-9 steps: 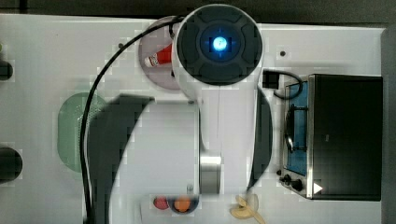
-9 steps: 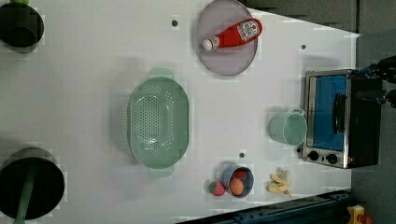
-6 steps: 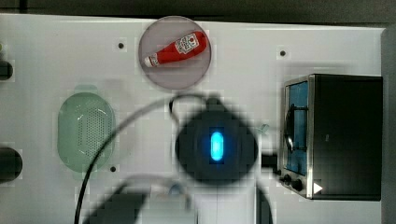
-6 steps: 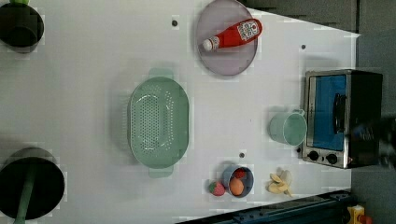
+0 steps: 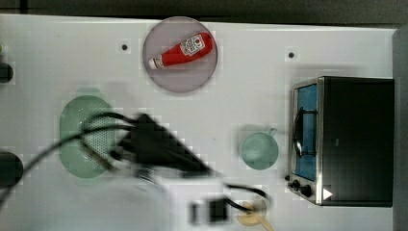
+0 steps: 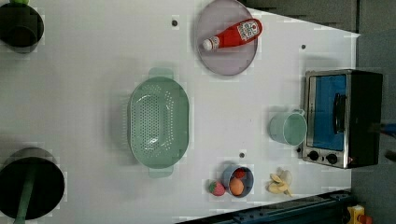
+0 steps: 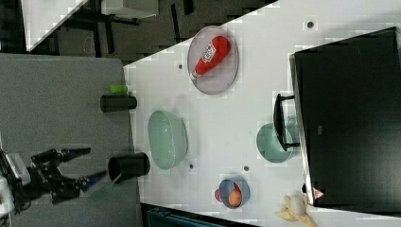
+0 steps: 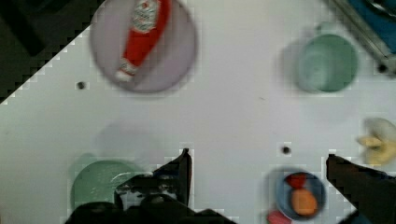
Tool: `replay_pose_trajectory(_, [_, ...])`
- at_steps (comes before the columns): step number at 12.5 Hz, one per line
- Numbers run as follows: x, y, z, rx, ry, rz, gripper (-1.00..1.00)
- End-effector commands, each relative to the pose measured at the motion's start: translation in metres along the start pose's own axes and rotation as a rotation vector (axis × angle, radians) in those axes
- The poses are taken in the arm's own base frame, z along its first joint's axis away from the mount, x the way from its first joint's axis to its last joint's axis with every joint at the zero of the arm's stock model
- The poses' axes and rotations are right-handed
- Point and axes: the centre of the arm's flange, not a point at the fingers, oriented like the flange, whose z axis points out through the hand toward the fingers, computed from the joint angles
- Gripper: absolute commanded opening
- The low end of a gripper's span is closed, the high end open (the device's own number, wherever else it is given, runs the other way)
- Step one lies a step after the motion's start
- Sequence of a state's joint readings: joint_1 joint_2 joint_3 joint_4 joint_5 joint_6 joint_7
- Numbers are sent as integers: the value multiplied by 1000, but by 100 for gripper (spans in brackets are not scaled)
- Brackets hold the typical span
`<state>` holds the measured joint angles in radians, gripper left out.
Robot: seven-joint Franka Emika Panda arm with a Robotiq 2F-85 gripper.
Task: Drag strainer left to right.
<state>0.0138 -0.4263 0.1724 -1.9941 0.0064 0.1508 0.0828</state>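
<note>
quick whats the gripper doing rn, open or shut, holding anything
gripper: open, jaws spread wide in the wrist view, holding nothing; the strainer sits untouched on the table.

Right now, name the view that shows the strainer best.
The left view: the strainer lies whole, holes and both handles clear. In the top view cables cross it; the right view shows it side-on; the wrist view catches part.

The top view looks straight down on the table [image 5: 250,91]; the left view and the right view look from aside, the wrist view closest.
</note>
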Motion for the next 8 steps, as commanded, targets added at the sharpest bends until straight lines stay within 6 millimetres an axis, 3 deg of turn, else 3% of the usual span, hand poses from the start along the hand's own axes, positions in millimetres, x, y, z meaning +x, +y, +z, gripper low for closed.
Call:
replay_pose_trajectory(1, [-54,-68,99,-127,-101,35,100])
replay_pose_trajectory(5, [-124,-139,182,-163,-128,294,100])
replay_pose_trajectory(8, [-157,-166,253,-188,-170,514,100])
